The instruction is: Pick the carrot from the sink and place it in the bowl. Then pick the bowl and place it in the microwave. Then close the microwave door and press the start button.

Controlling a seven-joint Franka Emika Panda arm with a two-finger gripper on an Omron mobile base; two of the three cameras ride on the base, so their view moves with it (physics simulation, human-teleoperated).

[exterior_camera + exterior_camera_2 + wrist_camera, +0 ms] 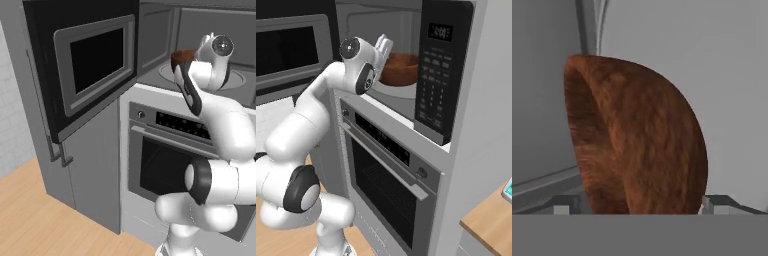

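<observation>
Swinging wide off to the claw's left hangs the microwave door (95, 65), fully open. Dead ahead of the claw (639, 202), the bowl (637, 145) sits inside the microwave (406, 55) on the turntable, its rim between the jaws, which look spread wide and clear of it. Best play now: back straight out, no nudging the rim, then reach left for the door.

- I see the bowl (401, 67) inside the open microwave (406, 65), resting on the turntable (401, 91).
- My gripper (384, 46) sits at the bowl's left rim; I can't judge its jaws.
- Keypad panel (437, 75) on the right, oven (388, 175) below.
</observation>
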